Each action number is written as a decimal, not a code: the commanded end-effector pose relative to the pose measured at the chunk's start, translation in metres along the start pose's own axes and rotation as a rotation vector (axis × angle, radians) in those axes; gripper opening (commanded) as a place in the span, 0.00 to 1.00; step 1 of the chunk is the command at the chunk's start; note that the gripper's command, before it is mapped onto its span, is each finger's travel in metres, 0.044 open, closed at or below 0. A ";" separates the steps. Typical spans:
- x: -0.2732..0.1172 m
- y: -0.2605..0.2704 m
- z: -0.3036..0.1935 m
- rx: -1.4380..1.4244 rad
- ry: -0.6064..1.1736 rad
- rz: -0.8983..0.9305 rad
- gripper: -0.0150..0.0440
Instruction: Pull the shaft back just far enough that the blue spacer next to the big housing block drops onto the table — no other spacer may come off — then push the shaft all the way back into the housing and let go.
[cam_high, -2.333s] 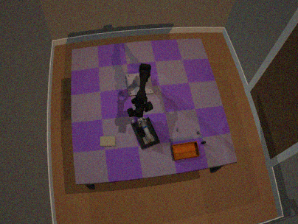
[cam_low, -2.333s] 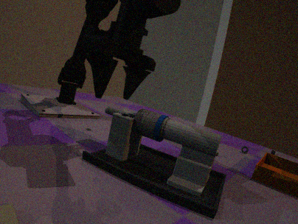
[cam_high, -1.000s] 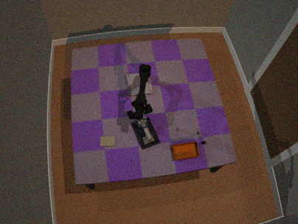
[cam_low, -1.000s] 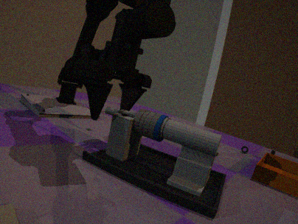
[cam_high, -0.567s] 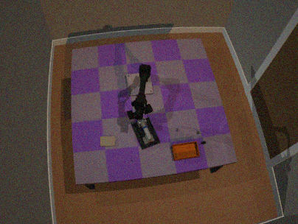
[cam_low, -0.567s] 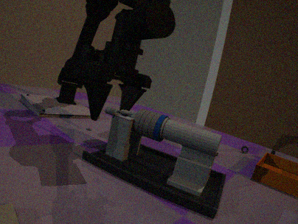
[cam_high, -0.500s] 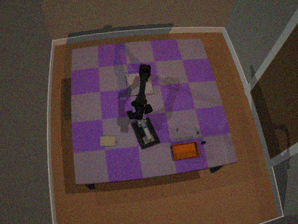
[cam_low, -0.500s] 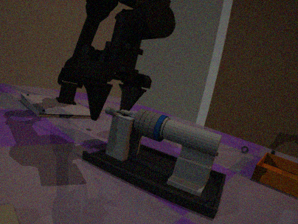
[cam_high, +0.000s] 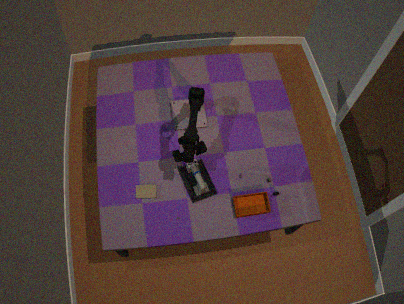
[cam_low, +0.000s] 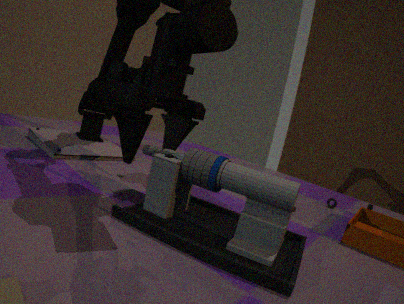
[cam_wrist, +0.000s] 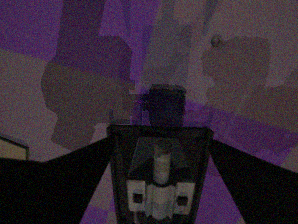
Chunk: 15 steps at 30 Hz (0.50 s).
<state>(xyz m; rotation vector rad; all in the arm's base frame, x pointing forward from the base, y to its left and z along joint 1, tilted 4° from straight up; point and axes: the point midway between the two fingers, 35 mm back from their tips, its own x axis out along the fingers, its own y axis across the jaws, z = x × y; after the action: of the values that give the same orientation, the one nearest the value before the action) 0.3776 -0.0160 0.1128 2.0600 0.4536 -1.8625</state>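
The shaft assembly (cam_high: 198, 181) sits on a black base plate (cam_low: 200, 235) (cam_high: 206, 195) (cam_wrist: 120, 150). The shaft's thin end (cam_low: 151, 149) (cam_wrist: 160, 165) sticks out of the small grey support block (cam_low: 162, 186). Several grey spacers (cam_low: 196, 167) and one blue spacer (cam_low: 217, 172) sit on the shaft, with the blue one against the big housing block (cam_low: 260, 200). My gripper (cam_low: 154, 141) (cam_high: 188, 159) (cam_wrist: 161, 142) is open, its two dark fingers standing either side of the shaft's end, with nothing between them. Whether a finger touches the shaft cannot be told.
An orange tray (cam_high: 251, 204) (cam_low: 376, 235) stands to the right of the assembly. A beige card (cam_high: 146, 191) lies to its left. A small dark ring (cam_low: 331, 202) lies near the tray. The arm's white base plate (cam_high: 176, 107) (cam_low: 75, 147) is behind. The checkered mat (cam_high: 125, 225) covers the table.
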 end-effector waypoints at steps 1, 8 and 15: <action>0.002 0.000 0.000 0.003 -0.001 0.003 1.00; 0.011 0.000 0.000 0.003 -0.001 0.003 1.00; 0.018 0.000 0.000 0.003 -0.001 0.003 1.00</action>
<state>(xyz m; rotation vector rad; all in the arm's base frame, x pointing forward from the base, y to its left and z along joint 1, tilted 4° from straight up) 0.3800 -0.0159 0.0977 2.0625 0.4527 -1.8587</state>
